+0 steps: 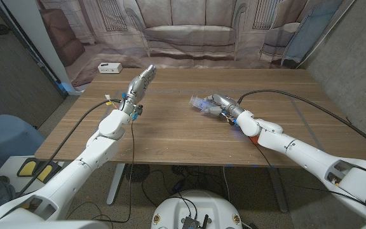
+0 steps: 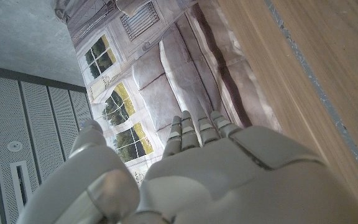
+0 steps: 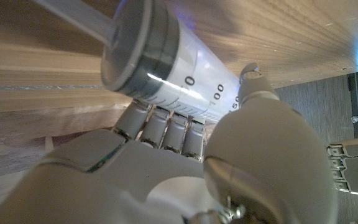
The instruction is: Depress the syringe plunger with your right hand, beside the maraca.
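While the right robot hand (image 1: 224, 105) grips the syringe (image 1: 203, 104) at mid-tabletop (image 1: 170, 137), the work looks to be at the pressing stage. In the right wrist view its fingers (image 3: 160, 124) wrap the marked barrel (image 3: 185, 84), with the nozzle tip (image 3: 73, 15) reaching beyond. The plunger already looks pushed in. No maraca is visible. The left robot hand (image 1: 140, 84) hangs raised, fingers straight, holding nothing.
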Controlling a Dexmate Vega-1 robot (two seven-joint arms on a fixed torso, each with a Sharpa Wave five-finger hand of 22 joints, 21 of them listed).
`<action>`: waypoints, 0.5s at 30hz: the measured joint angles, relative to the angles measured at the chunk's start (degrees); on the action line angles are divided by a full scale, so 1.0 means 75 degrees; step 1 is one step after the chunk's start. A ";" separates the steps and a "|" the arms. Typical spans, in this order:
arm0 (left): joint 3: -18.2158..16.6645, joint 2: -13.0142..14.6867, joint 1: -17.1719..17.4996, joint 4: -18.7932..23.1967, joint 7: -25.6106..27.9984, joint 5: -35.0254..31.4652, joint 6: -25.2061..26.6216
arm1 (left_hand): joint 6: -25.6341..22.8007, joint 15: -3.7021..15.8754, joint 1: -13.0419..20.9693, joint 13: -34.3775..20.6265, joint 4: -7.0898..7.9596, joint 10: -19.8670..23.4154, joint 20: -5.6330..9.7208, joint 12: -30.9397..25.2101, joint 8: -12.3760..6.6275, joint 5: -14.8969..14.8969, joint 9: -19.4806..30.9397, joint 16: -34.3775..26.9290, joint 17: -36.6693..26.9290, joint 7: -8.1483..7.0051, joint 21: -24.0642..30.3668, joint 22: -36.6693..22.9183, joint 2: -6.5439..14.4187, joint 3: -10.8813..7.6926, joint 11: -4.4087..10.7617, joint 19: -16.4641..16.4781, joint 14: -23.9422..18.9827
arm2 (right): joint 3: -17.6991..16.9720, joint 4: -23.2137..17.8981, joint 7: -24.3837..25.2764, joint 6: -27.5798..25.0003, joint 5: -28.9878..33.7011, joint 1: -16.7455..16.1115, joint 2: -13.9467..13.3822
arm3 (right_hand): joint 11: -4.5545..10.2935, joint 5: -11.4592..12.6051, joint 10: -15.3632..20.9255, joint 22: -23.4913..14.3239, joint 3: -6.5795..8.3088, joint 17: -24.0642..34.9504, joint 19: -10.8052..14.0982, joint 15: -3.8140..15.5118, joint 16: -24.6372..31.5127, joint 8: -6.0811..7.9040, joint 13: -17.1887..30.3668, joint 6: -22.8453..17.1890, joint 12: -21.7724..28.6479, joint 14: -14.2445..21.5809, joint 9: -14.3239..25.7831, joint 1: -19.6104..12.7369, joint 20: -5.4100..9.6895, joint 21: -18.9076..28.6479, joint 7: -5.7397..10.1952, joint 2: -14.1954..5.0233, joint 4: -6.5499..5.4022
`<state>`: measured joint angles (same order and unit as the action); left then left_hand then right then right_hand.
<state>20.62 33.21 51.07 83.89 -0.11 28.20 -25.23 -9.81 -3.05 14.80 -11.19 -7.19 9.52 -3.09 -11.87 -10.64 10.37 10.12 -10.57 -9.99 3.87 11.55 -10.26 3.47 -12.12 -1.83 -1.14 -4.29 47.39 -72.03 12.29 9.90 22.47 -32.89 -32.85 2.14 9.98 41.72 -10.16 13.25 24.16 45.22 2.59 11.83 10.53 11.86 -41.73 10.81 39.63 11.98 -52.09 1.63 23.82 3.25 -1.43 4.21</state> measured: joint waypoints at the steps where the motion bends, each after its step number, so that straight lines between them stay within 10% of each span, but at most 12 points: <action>1: 0.0000 0.0000 0.0000 0.0000 0.0000 0.0000 0.0000 | 0.0000 0.0000 0.0000 0.0000 0.0000 0.0000 0.0000 0.0000 0.0000 0.0000 0.0000 0.0000 0.0000 0.0000 0.0000 0.0000 0.0000 0.0000 0.0000 0.0000 0.0000 | 0.0006 0.0000 0.0000 0.0000 0.0000 0.0004 -0.0002 | -0.0002 0.0000 -0.0022 0.0000 -0.0022 0.0000 -0.0024 -0.0031 -0.0005 0.0000 0.0000 0.0013 0.0000 -0.0050 0.0000 0.0000 -0.0023 -0.0021 0.0039 0.0000 -0.0022; 15: 0.0004 -0.0003 -0.0003 0.0000 0.0004 0.0000 0.0000 | 0.0000 0.0028 0.0000 0.0000 0.0000 0.0000 0.0000 0.0000 0.0000 0.0000 0.0000 0.0000 0.0000 0.0000 0.0000 0.0000 0.0000 0.0000 0.0000 0.0000 0.0028 | 0.0257 -0.0191 -0.0077 -0.0337 0.0660 0.0112 -0.0148 | 0.0016 0.0023 -0.0784 0.0004 -0.0238 -0.0072 -0.0482 -0.0192 -0.0108 -0.0051 0.0000 0.0787 -0.0060 -0.0723 0.0001 0.0214 -0.0151 -0.0340 0.0111 0.0131 0.0036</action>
<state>20.64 33.19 51.05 83.89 -0.08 28.19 -25.23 -9.81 -2.84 14.80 -11.18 -7.19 9.52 -3.09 -11.87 -10.64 10.37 10.12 -10.57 -9.99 3.88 11.55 -10.26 3.47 -12.12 -1.83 -1.14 -4.07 49.32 -73.46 11.72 7.37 27.42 -32.05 -33.95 2.26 10.15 35.84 -10.13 11.46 23.62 41.60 1.15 11.02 10.15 11.85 -35.83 10.35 34.21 11.99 -50.49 0.50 21.27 4.08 -0.45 4.48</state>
